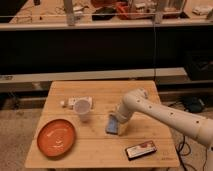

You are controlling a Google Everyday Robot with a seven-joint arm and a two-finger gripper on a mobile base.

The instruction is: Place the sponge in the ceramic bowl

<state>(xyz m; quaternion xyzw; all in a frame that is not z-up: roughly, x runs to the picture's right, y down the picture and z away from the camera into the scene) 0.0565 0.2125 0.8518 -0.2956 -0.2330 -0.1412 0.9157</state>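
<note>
The small light-blue rectangular soft sponge (112, 125) sits tilted against the robot's hand (118, 121), near the middle of the wooden desk (100, 154). I cannot tell whether the hand grips it. The wide, shallow orange-red ceramic bowl (56, 137) lies well apart, at the front-left corner.

Dim warm light; claw (118, 120) at sponge (112, 126)

A wooden table (100, 92) is seen, on which the ceramic bowl (56, 138) is set front left, a translucent cup (82, 109) behind it, and a black-and-red box (141, 149) front right. The sponge (112, 126) is found near the middle, with the gripper (118, 119) placed right at it.
</note>
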